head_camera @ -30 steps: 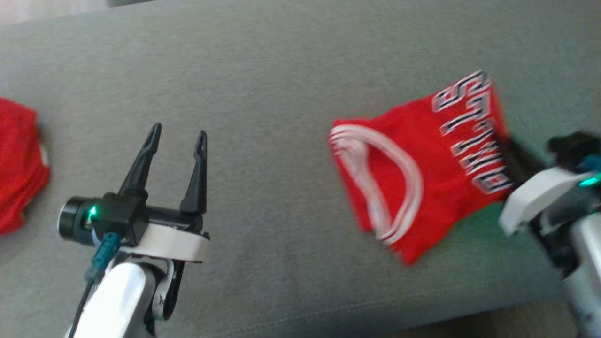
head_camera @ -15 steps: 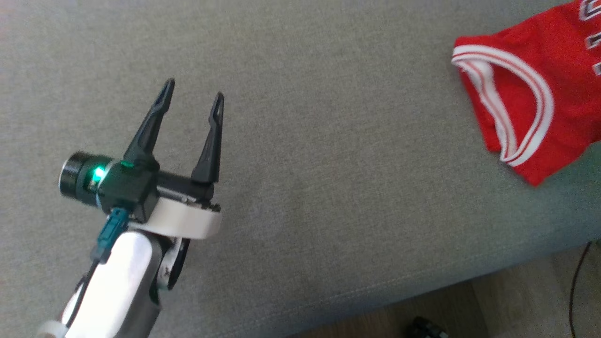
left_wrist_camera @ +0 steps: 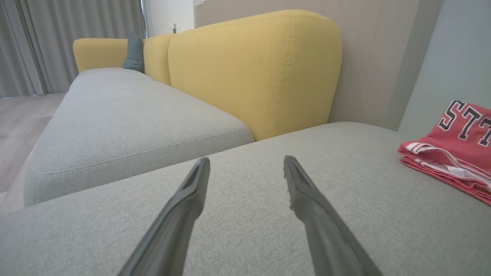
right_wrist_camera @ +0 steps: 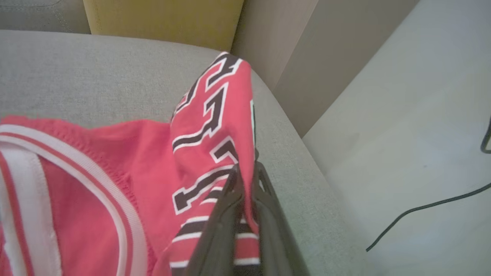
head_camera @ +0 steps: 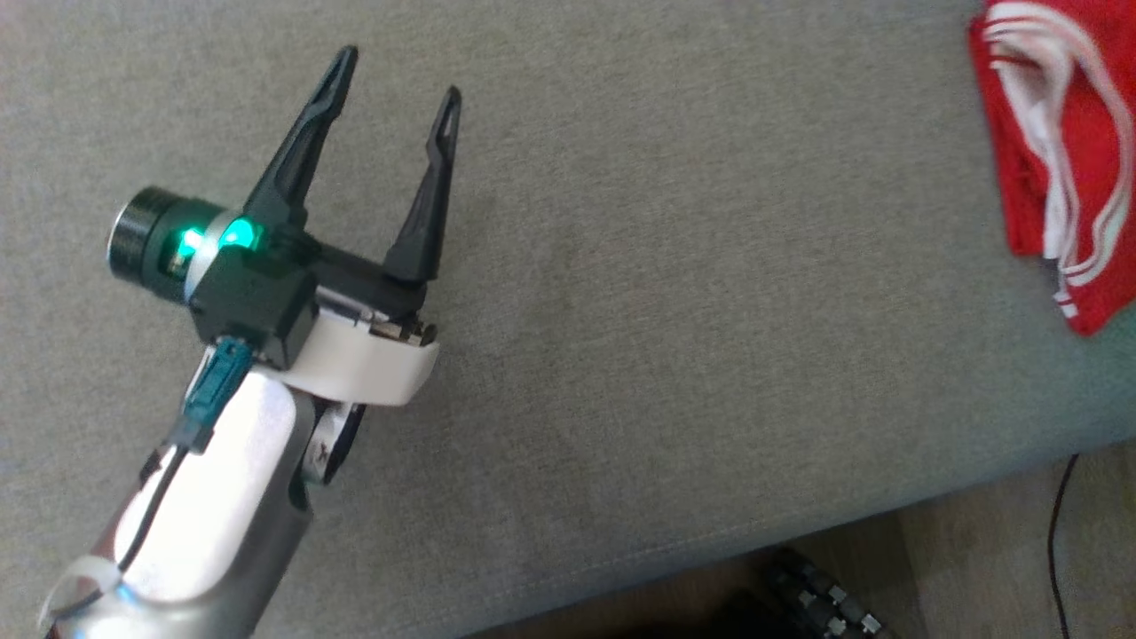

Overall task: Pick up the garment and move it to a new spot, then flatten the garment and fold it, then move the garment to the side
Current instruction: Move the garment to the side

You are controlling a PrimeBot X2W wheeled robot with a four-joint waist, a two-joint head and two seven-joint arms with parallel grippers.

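The garment is a folded red jersey with white trim and black-and-white lettering. It lies on the grey sofa seat at the far right of the head view (head_camera: 1056,169) and at the right edge of the left wrist view (left_wrist_camera: 456,153). In the right wrist view my right gripper (right_wrist_camera: 245,168) is shut on the lettered edge of the garment (right_wrist_camera: 115,184), lifting that edge into a ridge near the seat's end. My left gripper (head_camera: 395,75) hovers open over bare cushion, well to the left of the garment, with nothing between its fingers (left_wrist_camera: 191,191).
The grey seat cushion (head_camera: 674,319) ends at a front edge along the bottom of the head view, with floor and a black cable (head_camera: 1056,532) beyond. Yellow sofa backrests (left_wrist_camera: 253,69) rise behind the seat. A dark cable (right_wrist_camera: 422,211) runs across the pale floor.
My right gripper has drawn the garment toward the right edge and the right arm left the picture. The left gripper stays open and sits higher in view.
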